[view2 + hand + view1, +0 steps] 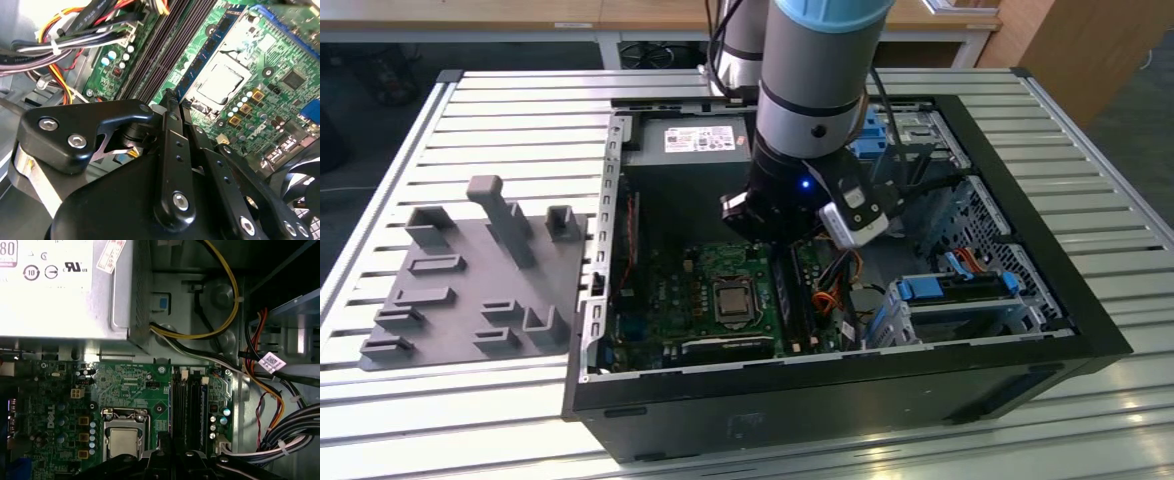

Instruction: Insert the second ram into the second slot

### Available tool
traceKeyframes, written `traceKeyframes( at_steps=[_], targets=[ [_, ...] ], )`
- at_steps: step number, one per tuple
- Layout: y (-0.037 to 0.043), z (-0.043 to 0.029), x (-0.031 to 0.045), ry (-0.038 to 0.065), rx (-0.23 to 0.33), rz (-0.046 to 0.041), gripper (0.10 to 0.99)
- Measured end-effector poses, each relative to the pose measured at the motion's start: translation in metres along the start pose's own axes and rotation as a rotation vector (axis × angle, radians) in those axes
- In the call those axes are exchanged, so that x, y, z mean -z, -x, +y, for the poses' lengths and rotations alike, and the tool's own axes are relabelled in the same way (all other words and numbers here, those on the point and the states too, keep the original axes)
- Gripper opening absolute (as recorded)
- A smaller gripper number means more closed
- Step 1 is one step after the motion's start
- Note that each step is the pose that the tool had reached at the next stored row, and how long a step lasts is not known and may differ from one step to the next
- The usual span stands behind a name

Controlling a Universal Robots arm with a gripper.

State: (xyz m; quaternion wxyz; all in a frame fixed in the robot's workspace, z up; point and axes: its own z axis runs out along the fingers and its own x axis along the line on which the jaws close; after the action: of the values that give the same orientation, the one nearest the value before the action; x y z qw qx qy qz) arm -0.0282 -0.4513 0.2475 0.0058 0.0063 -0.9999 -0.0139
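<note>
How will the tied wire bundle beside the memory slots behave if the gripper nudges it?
The wire bundle would probably flex and give way rather than resist, since its strands hang in loose curves. The white ties would likely make it shift as one clump. It may spring partly back, because some wires seem to end in a connector on the board.

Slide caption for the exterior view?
Robot arm reaches into the open PC case, gripper over the memory slots; gray fixture sits at the exterior view's left.
</note>
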Motion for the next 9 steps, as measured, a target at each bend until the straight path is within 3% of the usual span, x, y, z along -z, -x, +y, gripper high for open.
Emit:
traceKeyframes(
  at_steps=[9],
  targets=[
    [0.0019, -0.0039, -0.0005, 0.0, -0.009, -0.0003, 0.137]
  ],
)
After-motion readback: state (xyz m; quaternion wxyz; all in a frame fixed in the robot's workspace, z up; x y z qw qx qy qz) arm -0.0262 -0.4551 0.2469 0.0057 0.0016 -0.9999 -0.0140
